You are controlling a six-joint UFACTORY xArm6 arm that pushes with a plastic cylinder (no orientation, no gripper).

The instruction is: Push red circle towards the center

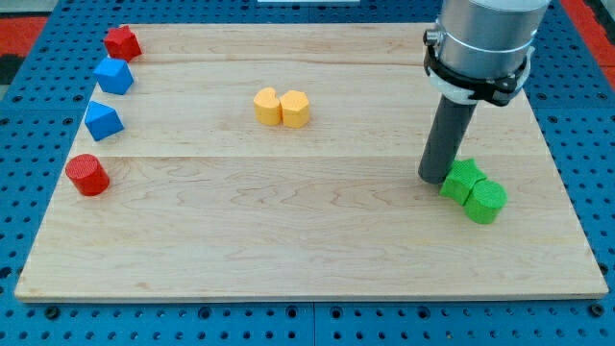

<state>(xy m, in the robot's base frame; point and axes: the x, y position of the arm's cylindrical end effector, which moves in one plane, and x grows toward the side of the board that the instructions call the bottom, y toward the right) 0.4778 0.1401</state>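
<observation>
The red circle (87, 175) lies near the board's left edge, below the middle. My tip (432, 179) rests on the board at the view's right, far from the red circle. It stands just left of, and close against, two green blocks (474, 191) that touch each other. The rod rises from the tip to the arm's grey cylinder at the view's top right.
A red star-like block (122, 43) sits at the top left corner. Two blue blocks (113, 75) (102, 121) lie below it along the left edge. Two yellow blocks (282, 107) touch each other above the centre. The wooden board (307, 240) ends on blue pegboard.
</observation>
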